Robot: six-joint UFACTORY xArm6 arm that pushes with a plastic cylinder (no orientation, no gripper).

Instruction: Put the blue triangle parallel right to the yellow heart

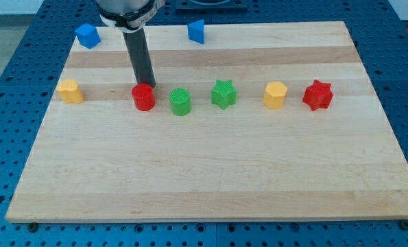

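Note:
The blue triangle (196, 31) lies near the top edge of the wooden board (204, 178), a little left of centre. The yellow heart (70, 90) sits at the view's left, in the middle row. My tip (149, 85) rests on the board just above the red cylinder (143, 97), touching it or nearly so. The tip is below and left of the blue triangle, and right of the yellow heart.
A second blue block (87, 35) lies at the top left corner. Right of the red cylinder, the row holds a green cylinder (180, 101), a green star (223, 94), a yellow pentagon-like block (275, 95) and a red star (318, 95).

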